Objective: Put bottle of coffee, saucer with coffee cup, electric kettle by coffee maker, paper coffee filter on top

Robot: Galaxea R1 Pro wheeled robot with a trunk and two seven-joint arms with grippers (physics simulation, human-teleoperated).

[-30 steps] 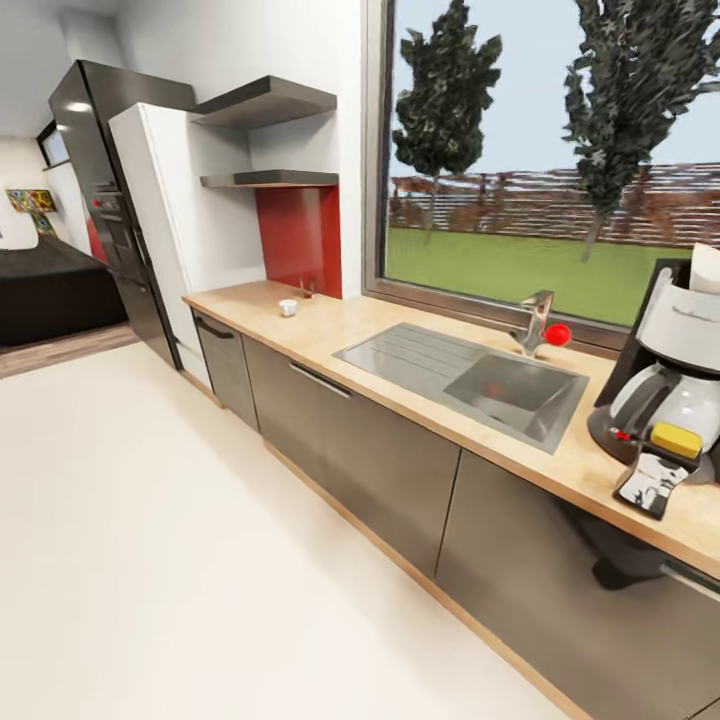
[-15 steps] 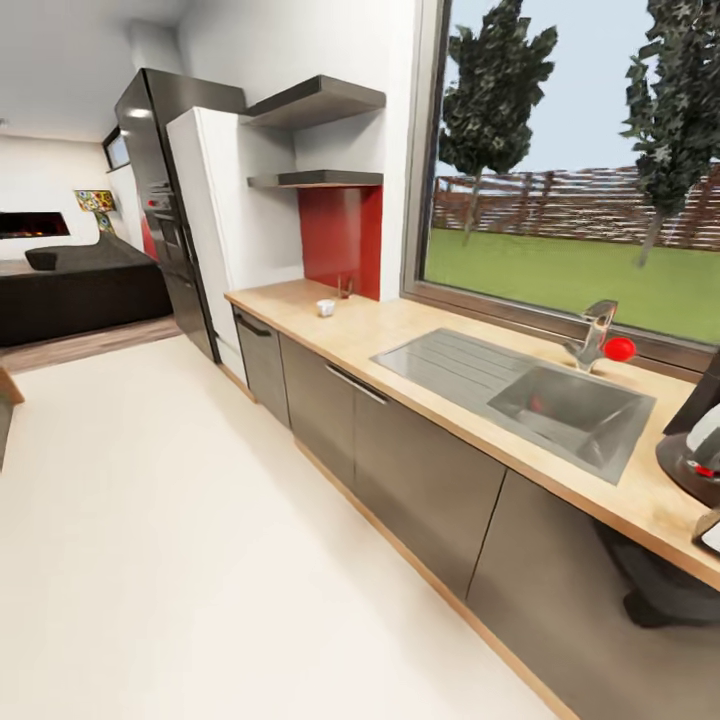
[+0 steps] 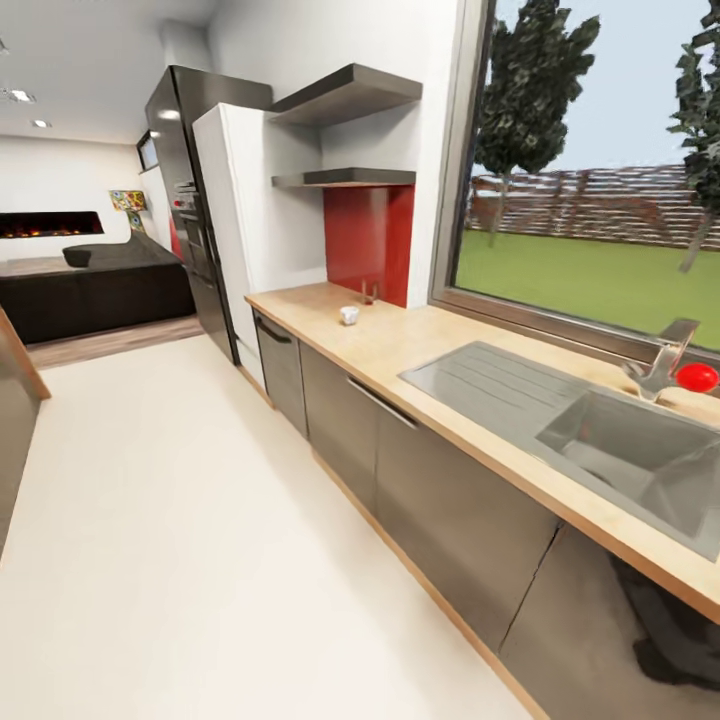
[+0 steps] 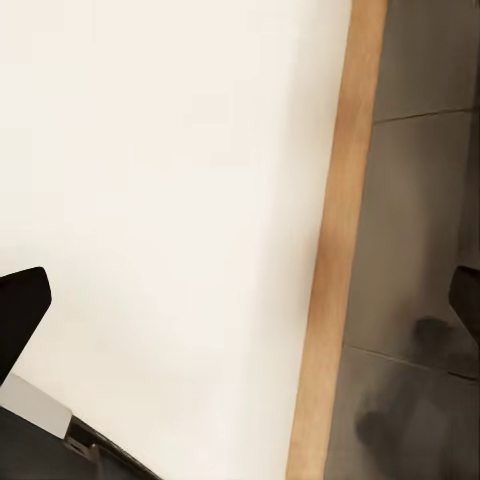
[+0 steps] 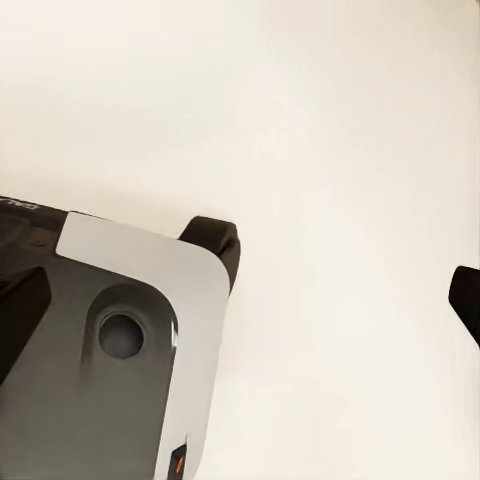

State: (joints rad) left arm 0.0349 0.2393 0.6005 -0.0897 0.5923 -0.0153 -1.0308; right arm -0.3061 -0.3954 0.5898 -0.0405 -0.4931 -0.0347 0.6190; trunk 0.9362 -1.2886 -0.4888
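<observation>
My head camera has swung left; the coffee maker has left the frame. Both grippers hang over the floor, fingers apart, empty. The kitchen countertop (image 3: 420,345) runs ahead; the coffee cup (image 3: 349,315) sits at its far end, below the kitchen shelf (image 3: 345,178).

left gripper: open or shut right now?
Open. In the left wrist view the left gripper has its two dark fingertips far apart at opposite edges, with only pale floor, wooden plinth and grey cabinet front between them.
</observation>
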